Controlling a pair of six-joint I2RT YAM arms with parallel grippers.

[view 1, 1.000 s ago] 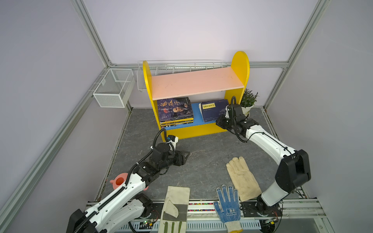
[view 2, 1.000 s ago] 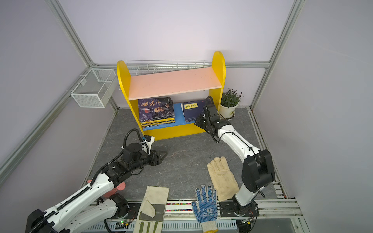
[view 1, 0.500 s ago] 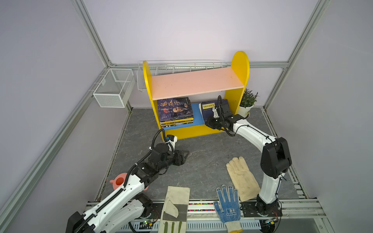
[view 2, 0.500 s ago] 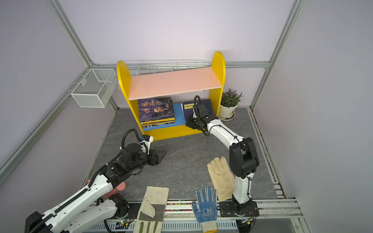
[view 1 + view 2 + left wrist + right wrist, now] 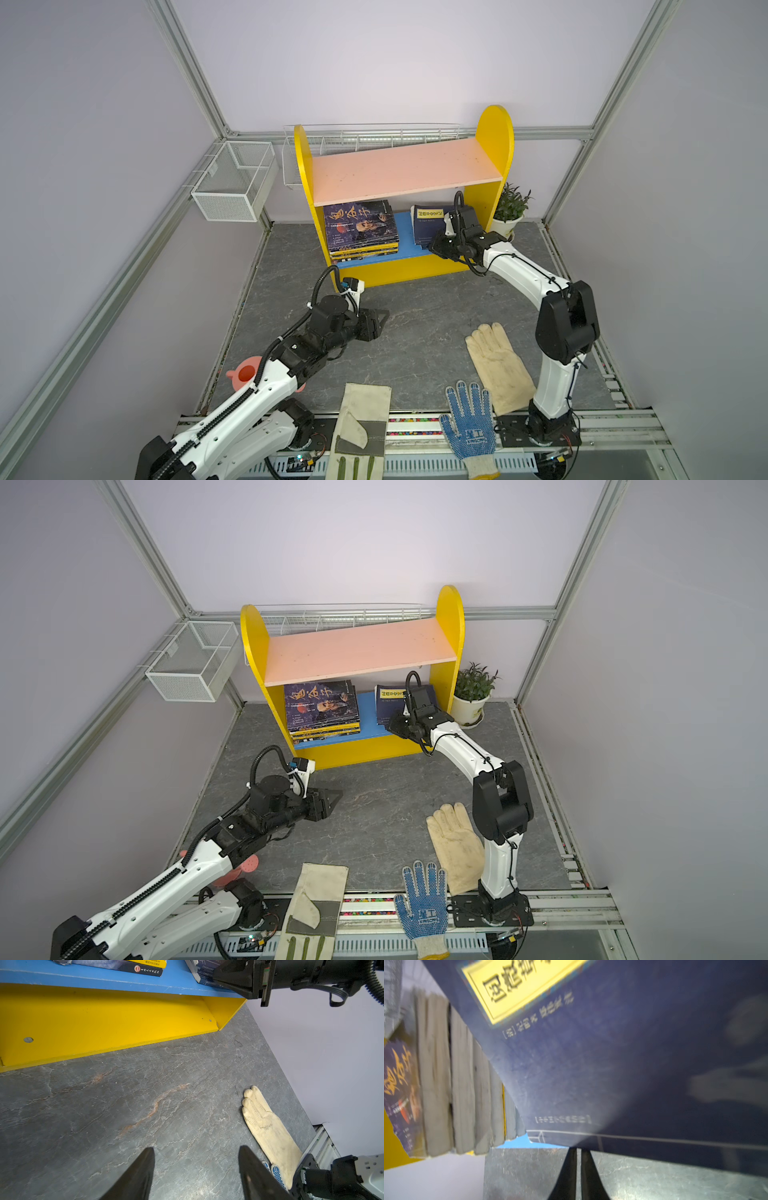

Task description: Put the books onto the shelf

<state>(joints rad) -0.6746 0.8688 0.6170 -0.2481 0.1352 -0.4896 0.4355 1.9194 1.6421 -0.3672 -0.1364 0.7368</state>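
The shelf (image 5: 405,170) (image 5: 357,650) stands at the back, its pink upper board bare. On its blue lower board (image 5: 104,979) lie two stacks of books: one topped by a dark purple cover (image 5: 360,224) (image 5: 320,704), one of navy books with a yellow label (image 5: 428,224) (image 5: 388,702) (image 5: 612,1053). My right gripper (image 5: 432,247) (image 5: 390,725) (image 5: 579,1150) is shut, holding nothing, its tips against the navy stack's front edge. My left gripper (image 5: 384,318) (image 5: 336,798) (image 5: 196,1151) hangs open and empty over the table, in front of the shelf.
A cream glove (image 5: 498,365) (image 5: 268,1126), a blue-dotted glove (image 5: 469,415) and a canvas glove (image 5: 361,419) lie near the front edge. A potted plant (image 5: 509,208) stands right of the shelf. A wire basket (image 5: 232,183) hangs on the left wall. A pink object (image 5: 245,374) lies under my left arm.
My right gripper, still shut, has swung left along the shelf front, from near the right side panel to the navy stack's front edge. The left arm has barely moved.
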